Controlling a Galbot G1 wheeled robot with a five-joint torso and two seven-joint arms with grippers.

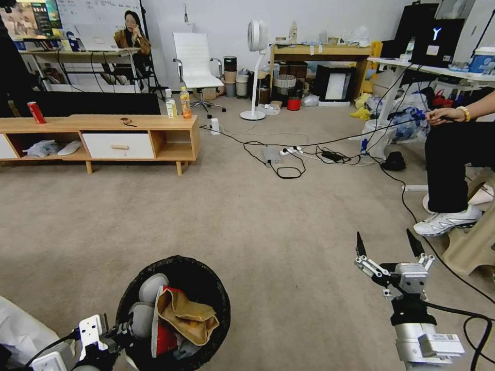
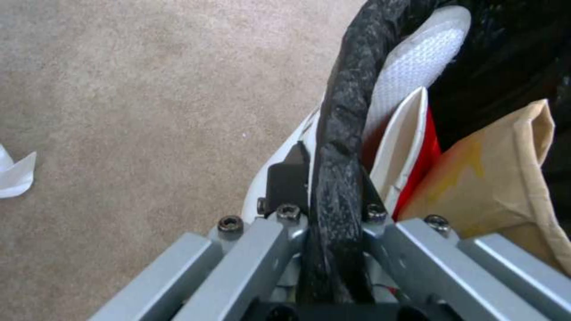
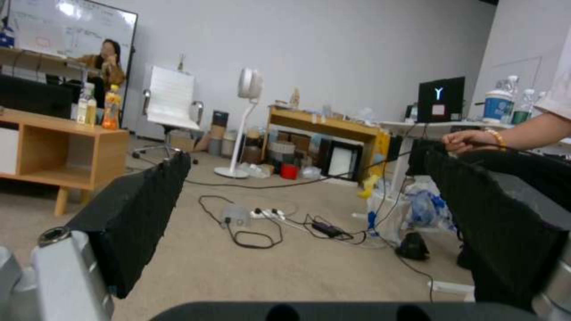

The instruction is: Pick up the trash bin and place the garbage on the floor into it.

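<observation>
While the left gripper pinches the black bag-wrapped rim of the trash bin, one of its jaws sits outside the rim against the white wall and the other inside, pressed together on the rolled plastic. Seen from the head view, this gripper is at the bin's near-left edge, low in front of the robot. Just past the jaws, inside the bin, lies the garbage: a pale textured cloth piece against the rim, a red-and-white crushed cup beside it, and a tan cardboard tray leaning across them. In the head view the tray lies on top, with pale rounded pieces to the left of it.

Off to the right, well apart from the bin, the right gripper hangs above the floor with its two black jaws spread wide and nothing between them. The right wrist view shows these black pads far apart, with carpet between.

A scrap of white paper lies on the carpet beside the bin. Black cables run across the floor farther off, and a low wooden cabinet stands at the left with an upright red can and bottles on top.
</observation>
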